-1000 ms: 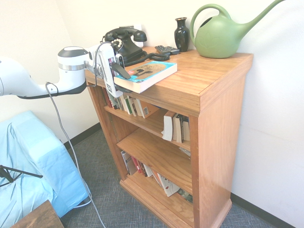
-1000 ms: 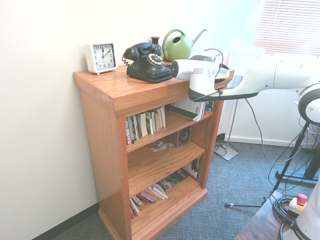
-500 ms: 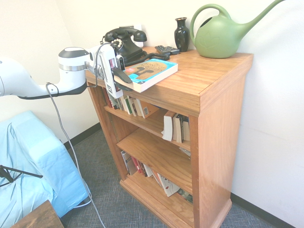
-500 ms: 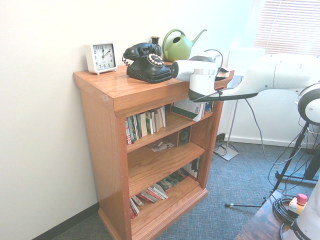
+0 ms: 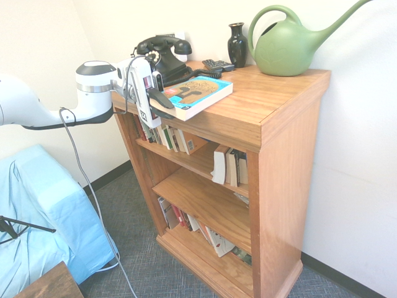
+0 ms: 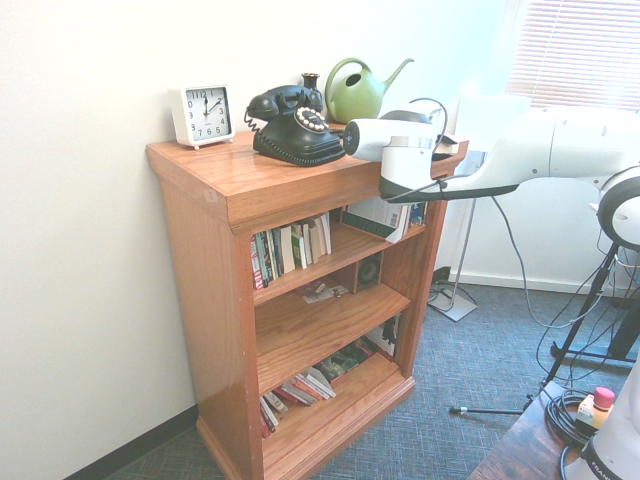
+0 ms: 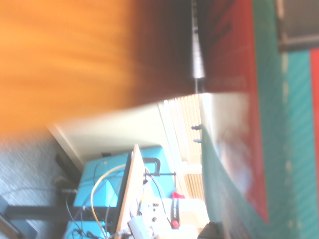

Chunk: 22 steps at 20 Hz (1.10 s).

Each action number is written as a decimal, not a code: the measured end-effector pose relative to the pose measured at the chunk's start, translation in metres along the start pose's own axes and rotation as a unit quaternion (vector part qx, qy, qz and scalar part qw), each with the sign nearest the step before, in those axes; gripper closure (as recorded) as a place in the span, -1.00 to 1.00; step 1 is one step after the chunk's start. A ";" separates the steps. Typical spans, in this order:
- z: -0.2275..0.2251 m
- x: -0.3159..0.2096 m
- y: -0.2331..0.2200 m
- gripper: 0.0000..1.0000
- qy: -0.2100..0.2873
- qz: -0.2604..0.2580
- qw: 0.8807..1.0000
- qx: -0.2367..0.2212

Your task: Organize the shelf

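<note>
in the first exterior view we see the shelf [image 5: 291,155], an orange-brown wooden bookcase, right of the picture's centre. we read clock hours across each picture, twelve at its top.

the gripper [image 5: 162,105] is at the nine o'clock edge of the top board [image 5: 260,102], its dark fingers closed narrow on the near edge of the paperback [image 5: 197,96]. the paperback lies cover up, blue and brown, at about eight o'clock on the board. beyond it, at ten o'clock, we have the black rotary telephone [image 5: 162,57], its coiled cord running beside the paperback. the remote [image 5: 218,65] lies near eleven, the dark vase [image 5: 237,46] stands upright at twelve, and the green watering can [image 5: 286,51] sits at two.

in the second exterior view we find the white clock [image 6: 203,115] upright at ten o'clock on the board, just beside the telephone.

below, we see upper-tier books [image 6: 290,248] standing in a row, some leaning, and lower-tier books [image 6: 300,388] slumped at angles. in the middle tier we make out a dark speaker-like box [image 6: 369,271] toward three o'clock.

our wrist view is blurred: orange wood fills one part, and a red and teal surface [image 7: 279,149] shows close to the camera.
</note>
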<state>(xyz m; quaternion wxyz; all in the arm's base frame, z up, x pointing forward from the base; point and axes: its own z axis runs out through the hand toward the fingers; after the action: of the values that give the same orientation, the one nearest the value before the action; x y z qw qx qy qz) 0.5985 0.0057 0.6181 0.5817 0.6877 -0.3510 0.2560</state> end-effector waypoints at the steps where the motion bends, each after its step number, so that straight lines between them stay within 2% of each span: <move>1: 0.001 0.002 0.009 1.00 -0.003 0.005 1.000 0.004; 5: 0.002 0.004 0.058 1.00 -0.017 0.027 0.999 0.032; 9: -0.002 -0.021 0.098 1.00 -0.034 0.042 0.996 0.074; 16: -0.017 -0.105 0.132 1.00 -0.068 0.069 0.982 0.163; 22: -0.025 -0.191 0.141 1.00 -0.081 0.066 0.973 0.205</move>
<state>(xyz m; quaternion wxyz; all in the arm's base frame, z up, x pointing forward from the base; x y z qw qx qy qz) 0.3709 0.0552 0.5647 0.3795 0.7861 -0.3816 0.3040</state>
